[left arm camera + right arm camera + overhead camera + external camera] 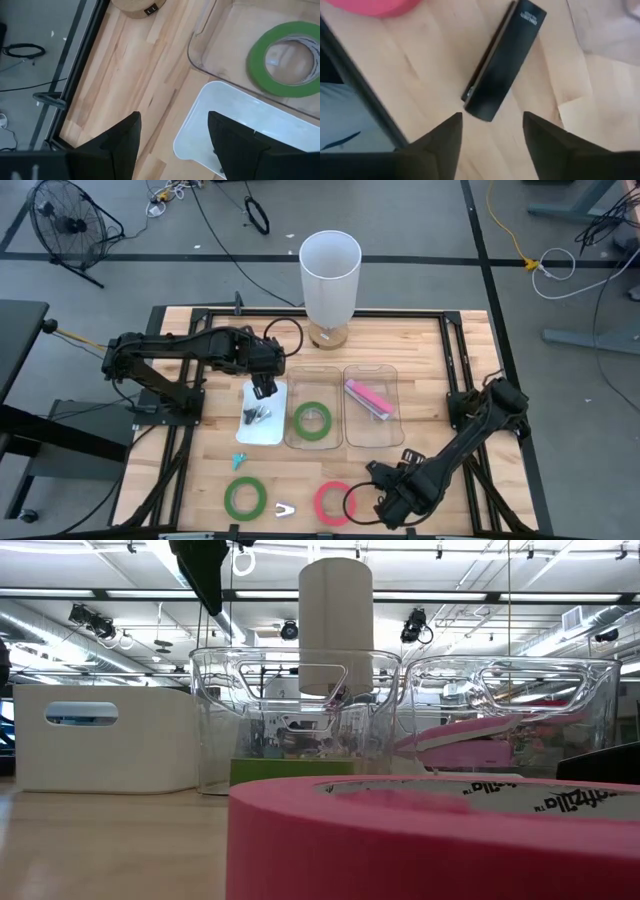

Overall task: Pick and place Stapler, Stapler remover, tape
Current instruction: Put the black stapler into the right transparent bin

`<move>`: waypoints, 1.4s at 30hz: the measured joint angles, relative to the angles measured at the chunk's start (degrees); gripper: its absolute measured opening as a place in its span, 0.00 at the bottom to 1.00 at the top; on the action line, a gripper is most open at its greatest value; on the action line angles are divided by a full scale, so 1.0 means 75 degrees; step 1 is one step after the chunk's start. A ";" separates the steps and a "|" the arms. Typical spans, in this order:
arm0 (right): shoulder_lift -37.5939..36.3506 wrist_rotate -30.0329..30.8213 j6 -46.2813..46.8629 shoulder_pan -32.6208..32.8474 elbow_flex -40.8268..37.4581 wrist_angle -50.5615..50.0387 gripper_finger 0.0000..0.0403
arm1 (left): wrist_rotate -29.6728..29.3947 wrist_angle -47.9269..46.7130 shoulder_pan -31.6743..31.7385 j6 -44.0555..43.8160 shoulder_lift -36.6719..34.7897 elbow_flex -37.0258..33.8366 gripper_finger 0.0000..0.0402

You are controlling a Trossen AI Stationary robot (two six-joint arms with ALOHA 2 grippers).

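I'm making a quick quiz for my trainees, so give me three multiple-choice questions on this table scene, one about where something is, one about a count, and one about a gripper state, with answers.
1. Where is the pink stapler?
A. in the right-hand clear bin
B. in the white tray
C. loose on the table

2. How many tape rolls show in the high view?
A. two
B. three
C. four

3. How do the right gripper's fingers stand?
A. shut on the pink tape
B. shut on nothing
C. open, above a black stapler

Answers:
1. A, it lies inside that bin.
2. B, one green roll in the bin, one green roll on the table and one pink roll.
3. C, the right wrist view shows a wide gap between them.
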 joint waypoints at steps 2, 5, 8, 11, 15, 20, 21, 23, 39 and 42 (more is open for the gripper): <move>0.0003 -0.0007 0.0002 0.0000 -0.0206 0.0296 0.57 | 0.0000 0.0003 -0.0043 0.0006 0.0000 0.0000 0.58; 0.0003 -0.0004 -0.0023 -0.0001 -0.0469 0.0827 0.60 | 0.0004 0.0034 -0.0057 0.0006 0.0000 0.0000 0.58; 0.0003 -0.0004 -0.0023 -0.0012 -0.0676 0.1035 0.62 | 0.0002 0.0050 -0.0054 0.0003 0.0000 0.0000 0.58; 0.0003 0.0011 0.0086 -0.0012 -0.0851 0.1049 0.62 | 0.0000 0.0073 -0.0054 0.0003 0.0000 0.0000 0.58; 0.0003 0.0188 0.0120 -0.0012 -0.1094 0.1338 0.60 | 0.0002 0.0090 -0.0054 0.0005 0.0000 0.0000 0.58; 0.0003 0.0180 0.0115 -0.0020 -0.1526 0.2079 0.58 | 0.0000 0.0090 -0.0054 0.0006 0.0000 0.0000 0.58; 0.0003 0.0179 0.0084 -0.0020 -0.1599 0.2161 0.58 | 0.0000 0.0093 -0.0054 0.0009 0.0000 0.0000 0.58; 0.0003 0.0177 0.0047 -0.0020 -0.1687 0.2208 0.57 | 0.0000 0.0116 -0.0054 0.0008 0.0000 0.0000 0.58; 0.0003 -0.0492 -0.0584 -0.0029 -0.1615 0.2398 0.25 | 0.0000 0.0233 -0.0054 0.0012 0.0000 -0.0003 0.58; 0.0008 -0.0864 -0.0832 -0.0077 -0.1301 0.2045 0.25 | 0.0000 0.0236 -0.0054 0.0012 0.0000 -0.0003 0.58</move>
